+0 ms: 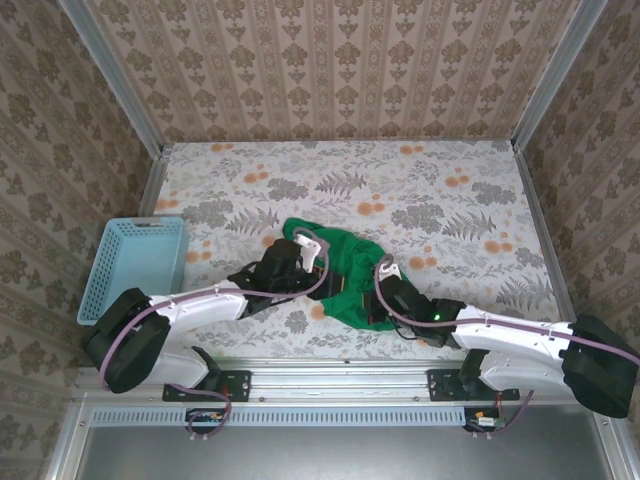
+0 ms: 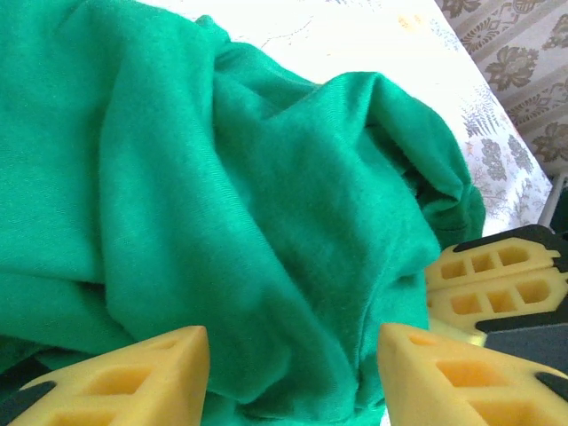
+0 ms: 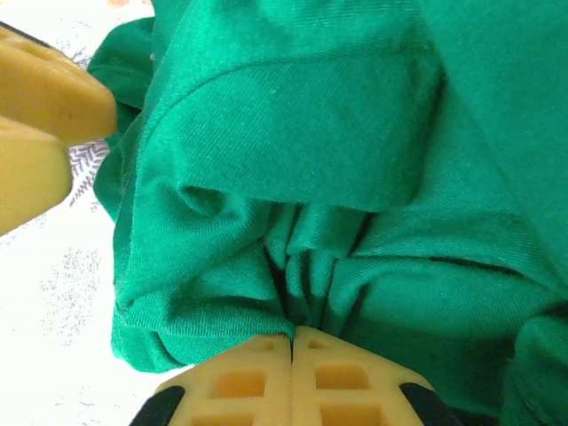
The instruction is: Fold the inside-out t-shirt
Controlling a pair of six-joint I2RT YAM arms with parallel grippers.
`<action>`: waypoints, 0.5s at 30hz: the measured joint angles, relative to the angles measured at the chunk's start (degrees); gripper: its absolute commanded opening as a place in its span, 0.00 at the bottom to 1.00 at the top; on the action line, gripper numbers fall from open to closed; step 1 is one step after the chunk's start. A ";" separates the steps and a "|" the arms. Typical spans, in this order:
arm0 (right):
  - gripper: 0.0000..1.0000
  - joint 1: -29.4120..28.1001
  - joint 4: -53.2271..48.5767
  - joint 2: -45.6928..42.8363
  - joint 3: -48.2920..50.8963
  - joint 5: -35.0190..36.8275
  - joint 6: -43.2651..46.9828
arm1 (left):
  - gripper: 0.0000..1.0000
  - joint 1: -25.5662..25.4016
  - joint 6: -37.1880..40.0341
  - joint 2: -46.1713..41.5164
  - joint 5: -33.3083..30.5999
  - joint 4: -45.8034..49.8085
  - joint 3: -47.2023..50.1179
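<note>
Green cloth is what you have in front of you: the t-shirt (image 1: 345, 262) lies bunched in a crumpled heap on the flowered table (image 1: 450, 190), off to the right of the light-blue basket (image 1: 135, 262) and clear of it. The basket sits at the table's left edge.

Your left gripper (image 2: 293, 342) is at the side of the heap nearer the basket. Its yellow fingers (image 2: 124, 373) stand apart, with a thick fold of the shirt lying loose between them, not pinched.

Your right gripper (image 3: 292, 339) is at the side of the heap farther from the basket, low on the near edge. Its two fingers are pressed together, and a gathered bunch of cloth runs down into the seam where they meet, so it is clamped on the t-shirt. The folds pucker toward that pinch.

The two grippers are close together. In the left wrist view you can see the right one's yellow fingers just beside the cloth, and in the right wrist view a left finger shows at the upper left.
</note>
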State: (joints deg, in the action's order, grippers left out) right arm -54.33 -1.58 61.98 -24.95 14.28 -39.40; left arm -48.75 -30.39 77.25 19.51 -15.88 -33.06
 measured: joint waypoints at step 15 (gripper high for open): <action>0.00 -2.84 1.22 0.22 0.61 1.53 -1.38 | 0.62 -3.34 0.09 7.61 0.90 -0.02 -2.38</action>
State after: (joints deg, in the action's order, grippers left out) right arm -57.17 -0.36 62.19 -24.34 15.81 -40.77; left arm -52.10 -30.30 84.86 20.40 -15.90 -35.44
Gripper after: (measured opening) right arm 0.064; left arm 0.592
